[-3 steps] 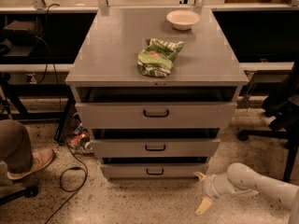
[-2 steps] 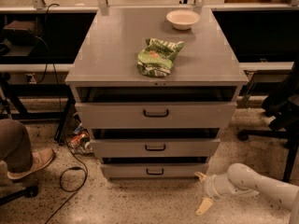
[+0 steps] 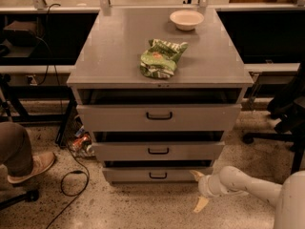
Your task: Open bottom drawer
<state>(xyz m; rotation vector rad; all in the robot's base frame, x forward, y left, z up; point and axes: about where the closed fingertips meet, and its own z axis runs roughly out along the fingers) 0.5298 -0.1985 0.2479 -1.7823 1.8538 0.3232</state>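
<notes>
The bottom drawer [image 3: 157,174] is the narrowest grey front of three, low on the grey cabinet, with a small black bar handle [image 3: 157,176] at its centre. It stands slightly out from the cabinet, like the two drawers above. My gripper [image 3: 198,189] is at the end of the white arm, low near the floor, just below the bottom drawer's right end. Its two pale fingers [image 3: 200,203] are spread apart, one up by the drawer corner and one down toward the floor, holding nothing. It is apart from the handle.
The cabinet top [image 3: 119,51] carries a green snack bag [image 3: 161,57] and a white bowl [image 3: 186,19]. A person's leg and shoe [image 3: 29,166] are at the left, with cables [image 3: 71,175] on the floor. A black chair base [image 3: 281,128] is at the right.
</notes>
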